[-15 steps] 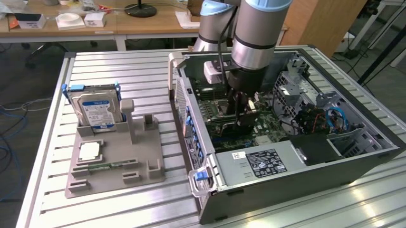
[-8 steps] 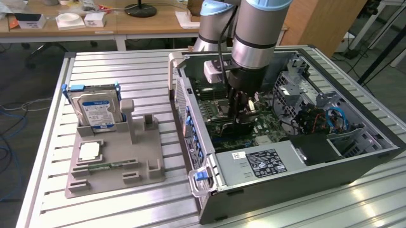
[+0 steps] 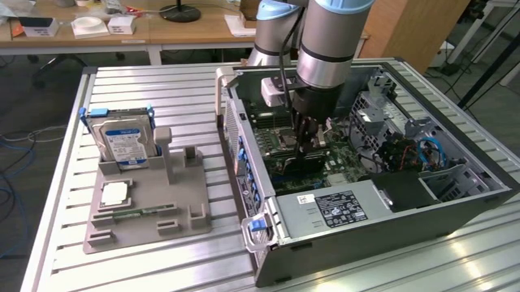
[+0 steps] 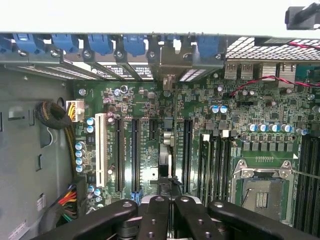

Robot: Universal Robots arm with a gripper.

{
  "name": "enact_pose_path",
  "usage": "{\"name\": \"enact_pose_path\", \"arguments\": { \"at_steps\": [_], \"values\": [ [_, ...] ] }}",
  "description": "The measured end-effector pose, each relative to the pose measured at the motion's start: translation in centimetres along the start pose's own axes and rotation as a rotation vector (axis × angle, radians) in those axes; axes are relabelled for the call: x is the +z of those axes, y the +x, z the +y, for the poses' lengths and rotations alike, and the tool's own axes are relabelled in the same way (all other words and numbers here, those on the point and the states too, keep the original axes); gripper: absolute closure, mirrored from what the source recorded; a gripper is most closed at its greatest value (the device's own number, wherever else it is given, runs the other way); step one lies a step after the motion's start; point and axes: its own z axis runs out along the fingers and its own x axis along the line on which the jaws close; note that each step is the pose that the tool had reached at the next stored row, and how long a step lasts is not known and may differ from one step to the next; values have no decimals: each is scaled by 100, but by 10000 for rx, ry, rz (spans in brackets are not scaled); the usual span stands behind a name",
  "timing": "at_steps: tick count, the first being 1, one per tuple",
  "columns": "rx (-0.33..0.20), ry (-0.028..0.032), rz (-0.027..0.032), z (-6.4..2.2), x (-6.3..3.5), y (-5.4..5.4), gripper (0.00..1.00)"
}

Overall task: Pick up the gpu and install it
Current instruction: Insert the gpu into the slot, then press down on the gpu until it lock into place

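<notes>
Gpu [image 4: 167, 150] edge-on, lower end hidden

Arm [image 3: 325, 55] comes straight down, wrist vertical, gripper [image 3: 307, 149] pointing down at its low end. Wrist view: black gripper links [image 4: 165, 220] drawn in tight, fingers near together, clamped on a thin dark card edge-on.
</notes>
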Motion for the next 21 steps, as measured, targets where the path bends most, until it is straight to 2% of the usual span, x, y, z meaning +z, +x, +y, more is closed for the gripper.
{"name": "enact_pose_path", "arguments": {
  "at_steps": [1, 17, 21],
  "values": [
    [0, 0, -1, 0, 0, 0, 89],
    [1, -1, 4, 14, -6, 1, 89],
    [2, 1, 1, 46, -100, 2, 89]
  ]
}}
